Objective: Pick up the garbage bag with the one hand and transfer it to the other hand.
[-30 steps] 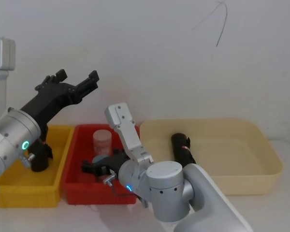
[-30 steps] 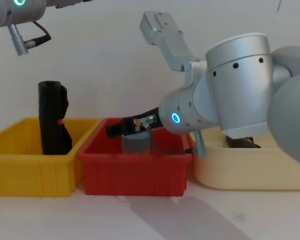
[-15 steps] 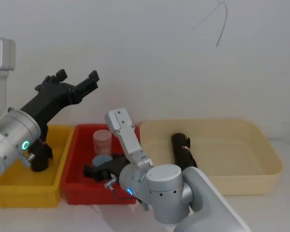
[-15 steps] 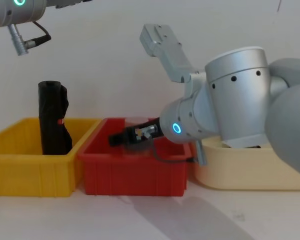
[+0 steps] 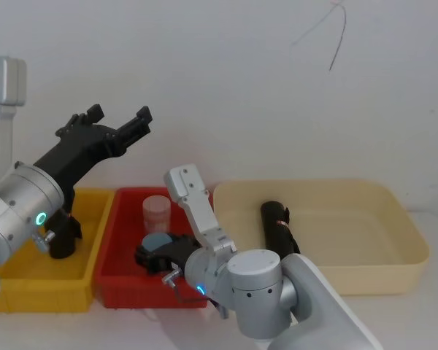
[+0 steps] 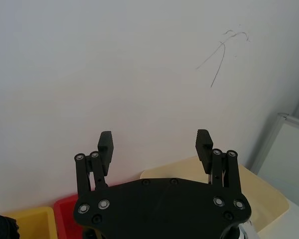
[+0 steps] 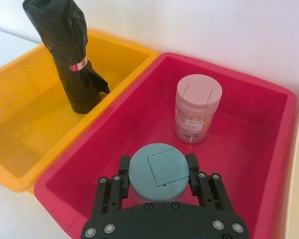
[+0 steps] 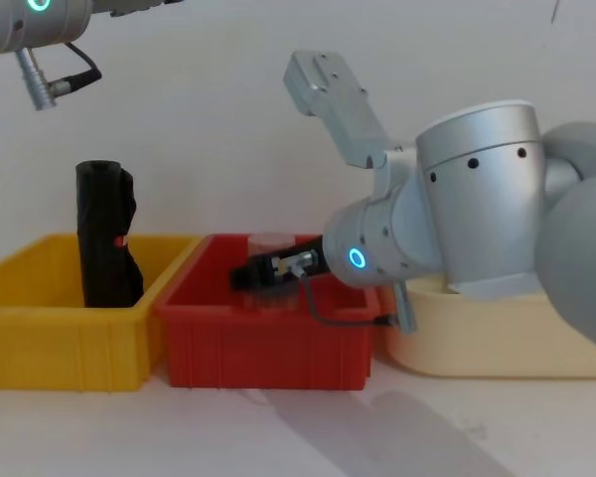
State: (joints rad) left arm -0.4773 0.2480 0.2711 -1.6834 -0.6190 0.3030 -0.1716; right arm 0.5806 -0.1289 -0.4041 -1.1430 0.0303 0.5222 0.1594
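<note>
Yellow bin [image 5: 29,292] at the table's [image 8: 427,427] left edge: bag [image 8: 104,234] stood upright near its middle, top free for grasping. Left gripper [image 5: 119,114] held high above, spread wide, empty. Right gripper [image 7: 157,162] had just closed on a blue-lidded jar [image 7: 158,174] in the red bin [image 5: 117,240]. White table; white, scratched wall [image 5: 336,36].

Three containers in a row on the table [image 8: 278,437]. The garbage bag [image 8: 104,238] stands upright in the left bin [image 8: 60,343]. In the middle bin [image 8: 268,348], low jar [image 7: 158,172] in front, taller jar [image 7: 197,107] behind. Second roll [image 5: 276,226] lies in the right tray [image 5: 394,240].
</note>
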